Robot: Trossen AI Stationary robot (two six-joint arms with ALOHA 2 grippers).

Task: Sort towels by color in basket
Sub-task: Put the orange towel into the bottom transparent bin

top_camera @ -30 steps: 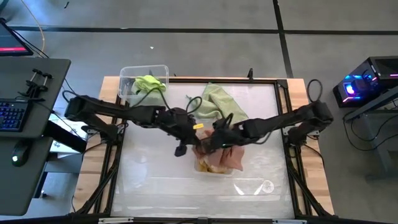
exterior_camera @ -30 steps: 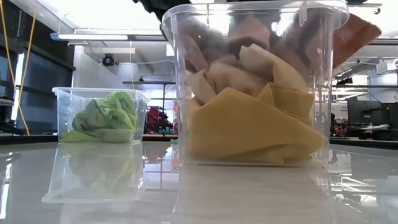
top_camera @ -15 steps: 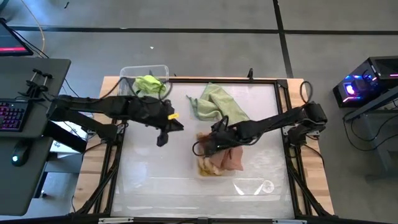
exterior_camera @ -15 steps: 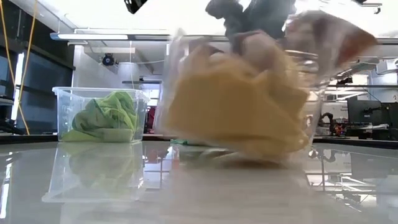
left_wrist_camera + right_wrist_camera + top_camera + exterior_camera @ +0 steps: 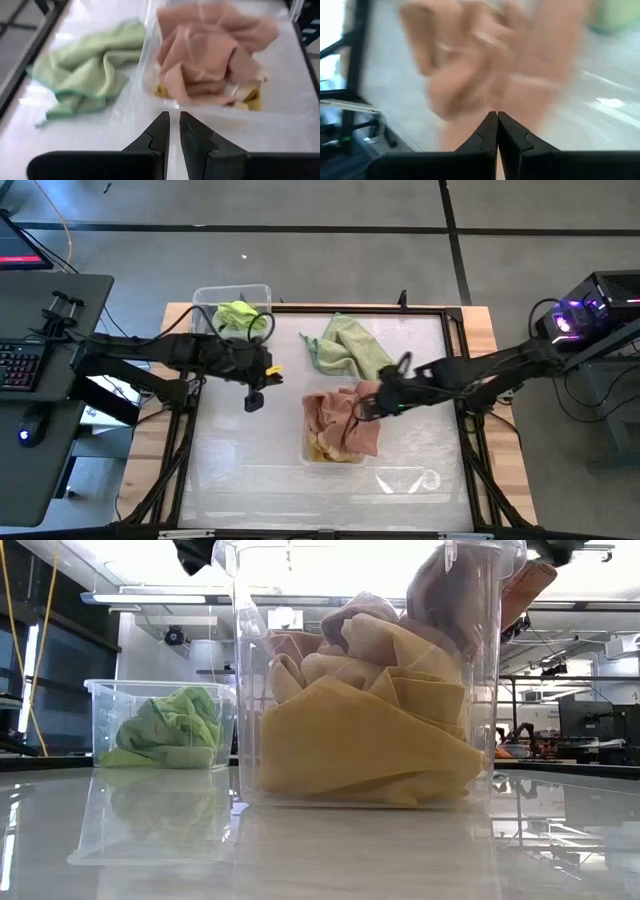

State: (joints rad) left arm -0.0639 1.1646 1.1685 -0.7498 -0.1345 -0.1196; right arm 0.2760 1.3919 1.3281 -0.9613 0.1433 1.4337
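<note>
High view: a clear plastic basket (image 5: 335,448) sits near the table's middle, holding salmon pink towels (image 5: 340,418) piled over mustard yellow towels (image 5: 322,445); the pink cloth spills over the rim on the side toward the right arm. A pale sage green towel (image 5: 350,346) lies crumpled on the white table top (image 5: 240,460), just beyond the basket and apart from it. A second, smaller clear plastic bin (image 5: 205,305) stands at the far left corner with a lime green towel (image 5: 240,315) inside. Left gripper (image 5: 254,401) hangs over bare table between the small bin and the basket, touching nothing; in the left wrist view its fingers (image 5: 159,131) stand nearly together with a thin gap and nothing between them. Right gripper (image 5: 362,406) is at the basket's right edge, above the pink cloth; in the right wrist view its fingers (image 5: 488,131) are pressed together, with blurred pink cloth right ahead, and I cannot tell whether any fabric is pinched. Low view: yellow cloth fills the basket's lower half, pink on top.
</note>
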